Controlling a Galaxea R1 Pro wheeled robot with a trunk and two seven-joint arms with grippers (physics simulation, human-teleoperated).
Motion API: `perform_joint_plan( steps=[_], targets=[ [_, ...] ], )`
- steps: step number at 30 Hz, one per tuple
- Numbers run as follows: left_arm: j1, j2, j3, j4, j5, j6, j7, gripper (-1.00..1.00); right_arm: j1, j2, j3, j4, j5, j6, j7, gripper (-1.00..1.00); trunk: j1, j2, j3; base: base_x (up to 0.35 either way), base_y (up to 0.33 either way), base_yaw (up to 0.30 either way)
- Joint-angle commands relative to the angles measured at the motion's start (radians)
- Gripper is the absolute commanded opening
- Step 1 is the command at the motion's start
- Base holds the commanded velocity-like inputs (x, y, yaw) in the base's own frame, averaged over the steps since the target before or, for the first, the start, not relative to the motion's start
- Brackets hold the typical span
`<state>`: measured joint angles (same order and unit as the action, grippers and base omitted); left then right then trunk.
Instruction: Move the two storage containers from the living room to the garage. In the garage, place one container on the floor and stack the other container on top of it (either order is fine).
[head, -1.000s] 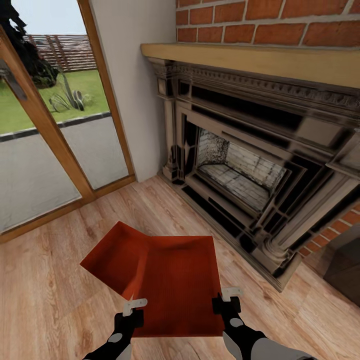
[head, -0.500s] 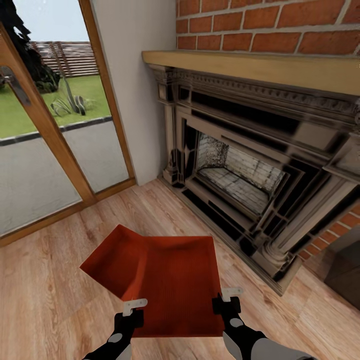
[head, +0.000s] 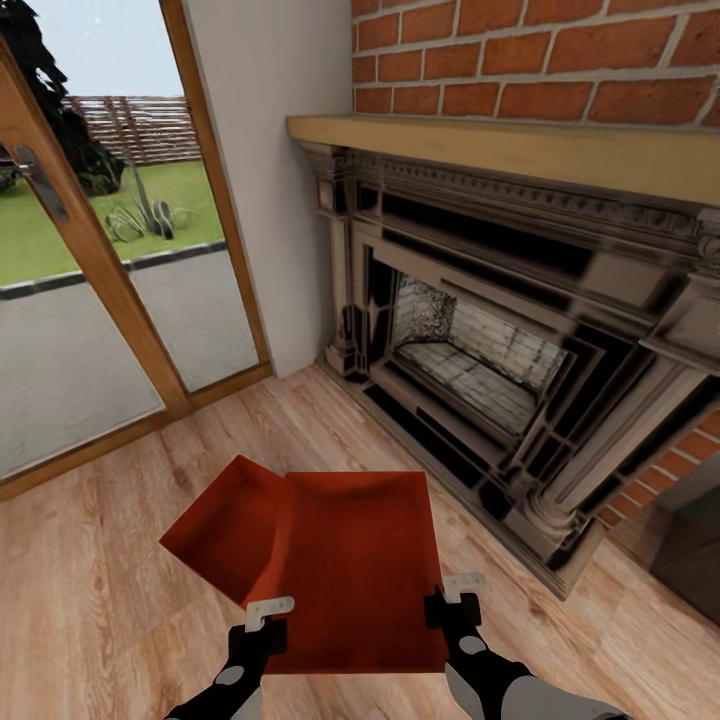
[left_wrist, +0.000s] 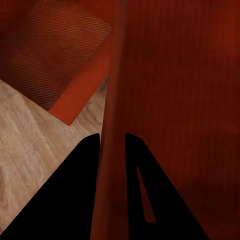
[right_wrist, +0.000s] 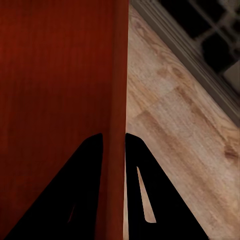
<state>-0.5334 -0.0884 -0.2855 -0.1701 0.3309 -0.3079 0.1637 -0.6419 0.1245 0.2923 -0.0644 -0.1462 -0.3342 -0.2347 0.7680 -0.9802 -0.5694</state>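
Observation:
I hold one red-orange storage container (head: 355, 560) above the light wood floor of the living room. My left gripper (head: 268, 612) is shut on its near-left wall and my right gripper (head: 450, 590) on its near-right wall. In the left wrist view the thin red wall (left_wrist: 114, 100) runs between the two dark fingers of the left gripper (left_wrist: 112, 137). The right wrist view shows the other wall (right_wrist: 119, 75) pinched by the right gripper (right_wrist: 114, 136). The second storage container (head: 225, 535) lies on the planks below and to the left, partly covered by the held one; its corner (left_wrist: 55, 55) also shows past the left gripper.
A dark ornate fireplace (head: 480, 350) under red brick stands close on the right, its base running along the floor beside the held bin. Wood-framed glass doors (head: 100, 280) fill the left. A dark object (head: 690, 540) sits at the far right. Bare wood planks (head: 90, 600) stretch to the left.
The whole view has shifted, with the fireplace and doors lower in the picture. Both grippers keep the same hold on the container. The floor bin now sits lower and more covered.

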Motion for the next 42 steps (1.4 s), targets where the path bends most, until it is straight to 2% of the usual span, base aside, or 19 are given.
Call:
perform_joint_plan(
  steps=[1,42],
  targets=[
    [0.0,0.005,0.017,-0.003,-0.009,0.001,0.01,-1.0,-0.001,0.0,-0.039,0.0,0.0,0.001,0.002,-1.0,0.0,-0.001,0.001,0.0,0.0,0.0],
    [0.0,0.004,0.017,0.0,-0.01,0.001,0.01,-1.0,-0.001,-0.001,-0.039,0.0,0.0,0.0,0.002,-1.0,0.0,-0.001,0.065,0.0,0.0,0.0]
  ],
)
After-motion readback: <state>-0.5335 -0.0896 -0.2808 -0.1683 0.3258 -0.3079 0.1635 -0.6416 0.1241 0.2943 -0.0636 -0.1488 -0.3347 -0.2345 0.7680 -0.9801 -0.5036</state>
